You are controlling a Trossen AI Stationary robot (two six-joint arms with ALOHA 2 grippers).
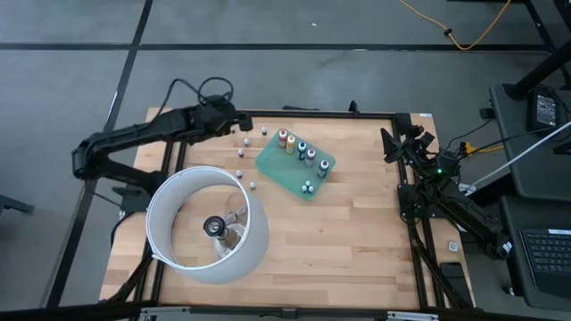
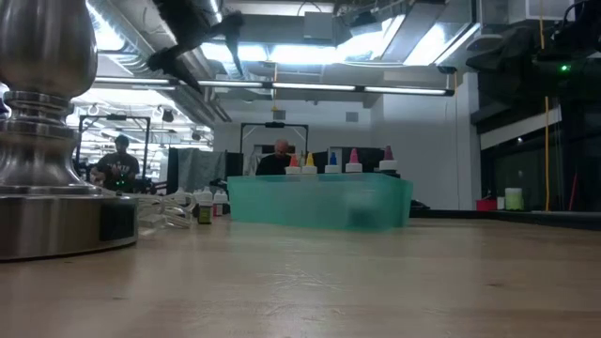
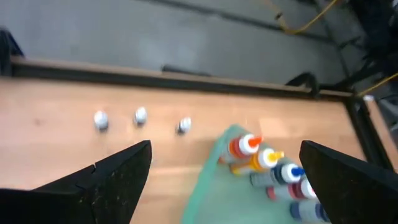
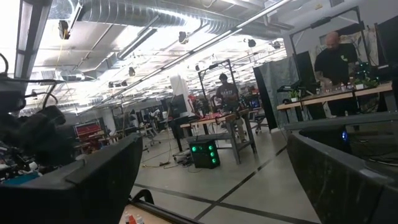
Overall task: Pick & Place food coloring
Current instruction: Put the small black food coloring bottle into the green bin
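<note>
Overhead, the left gripper (image 1: 243, 126) hovers near the upper left edge of the wooden surface (image 1: 357, 241), its fingers (image 3: 118, 171) spread wide and holding nothing; the food coloring (image 1: 302, 152) stands mostly in a row on the green sheet (image 1: 284, 169) at upper centre of the frame, with several pale bottles (image 1: 244, 153) scattered on the bare wood between the sheet and the gripper; the white ring lamp (image 1: 207, 225) fills the lower left; the right gripper (image 1: 390, 143) waits at the upper right edge, fingers (image 4: 93, 186) spread apart, pointing out into the room.
</note>
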